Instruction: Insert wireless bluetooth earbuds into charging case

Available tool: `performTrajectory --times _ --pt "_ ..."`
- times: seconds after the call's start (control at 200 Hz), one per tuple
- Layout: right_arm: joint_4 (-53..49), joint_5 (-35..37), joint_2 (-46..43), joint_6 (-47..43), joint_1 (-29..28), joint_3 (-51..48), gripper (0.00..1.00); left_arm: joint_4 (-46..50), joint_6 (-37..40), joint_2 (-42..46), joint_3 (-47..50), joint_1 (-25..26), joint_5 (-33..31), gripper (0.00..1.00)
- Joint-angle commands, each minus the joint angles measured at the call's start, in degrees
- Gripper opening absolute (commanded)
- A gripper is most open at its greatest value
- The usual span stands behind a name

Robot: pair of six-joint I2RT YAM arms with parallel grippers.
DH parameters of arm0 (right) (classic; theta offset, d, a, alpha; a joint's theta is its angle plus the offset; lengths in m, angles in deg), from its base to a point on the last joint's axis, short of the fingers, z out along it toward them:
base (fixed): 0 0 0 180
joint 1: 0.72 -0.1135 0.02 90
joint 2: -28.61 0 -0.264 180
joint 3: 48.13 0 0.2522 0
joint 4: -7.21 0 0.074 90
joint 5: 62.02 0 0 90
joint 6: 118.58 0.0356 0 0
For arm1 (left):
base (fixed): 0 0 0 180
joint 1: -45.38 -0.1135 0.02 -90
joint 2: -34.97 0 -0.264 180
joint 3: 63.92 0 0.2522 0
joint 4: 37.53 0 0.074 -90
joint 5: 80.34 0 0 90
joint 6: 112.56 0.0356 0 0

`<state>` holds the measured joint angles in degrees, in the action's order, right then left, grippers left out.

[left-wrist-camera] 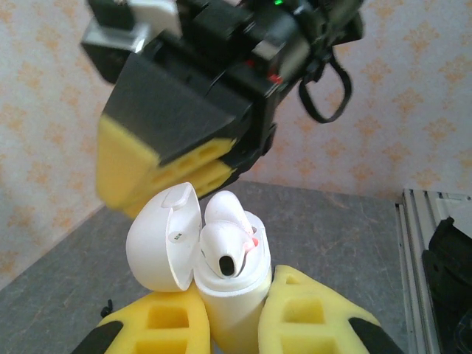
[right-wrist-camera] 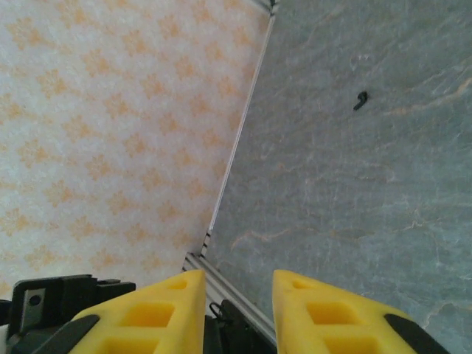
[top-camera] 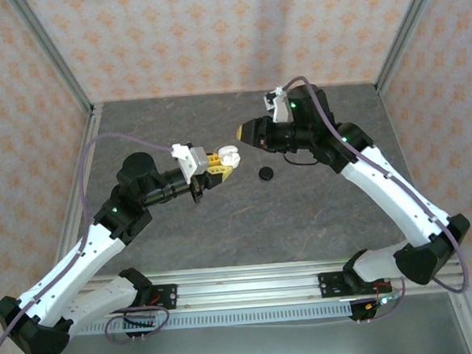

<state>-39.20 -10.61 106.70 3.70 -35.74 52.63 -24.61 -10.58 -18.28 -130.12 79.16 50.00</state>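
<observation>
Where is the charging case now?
The charging case, lid open, is clamped in the left gripper above the table, left of centre in the top view, right gripper just beside it.

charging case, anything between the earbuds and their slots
Nothing visible: the small white glossy charging case has its lid swung aside, and the tiny white earbuds already sit in its top. The right hand is apart, empty.

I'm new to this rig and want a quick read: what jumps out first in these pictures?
The white charging case draws the eye first. Its lid is flipped open and an earbud pokes out, and it is pinched between the yellow fingers of the left end effector above the middle of the table. The right end effector hangs close in front of it with nothing between its fingers. A small black disc lies on the grey table near both.
</observation>
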Motion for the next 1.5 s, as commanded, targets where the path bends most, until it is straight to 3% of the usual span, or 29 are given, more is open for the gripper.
performTrajectory --times 0.0,0.41,1.051,1.496 --pt "1.13 -6.66 1.12 -0.80 0.48 1.15 0.28 1.13 0.89 0.03 -1.57 0.41 2.75 0.00" --pt "3.29 -16.15 -0.27 -3.11 0.46 -1.03 0.21 -0.98 -3.01 -1.96 -2.09 0.30 1.01 0.00" --pt "-0.10 -12.52 -8.24 -9.19 0.48 -4.47 0.20 -7.93 -8.88 -5.20 -2.14 -0.55 0.31 0.00" --pt "0.31 -9.71 -8.91 -10.33 0.60 -4.46 0.20 -7.51 -8.54 -6.61 -3.01 -0.56 1.21 0.00"
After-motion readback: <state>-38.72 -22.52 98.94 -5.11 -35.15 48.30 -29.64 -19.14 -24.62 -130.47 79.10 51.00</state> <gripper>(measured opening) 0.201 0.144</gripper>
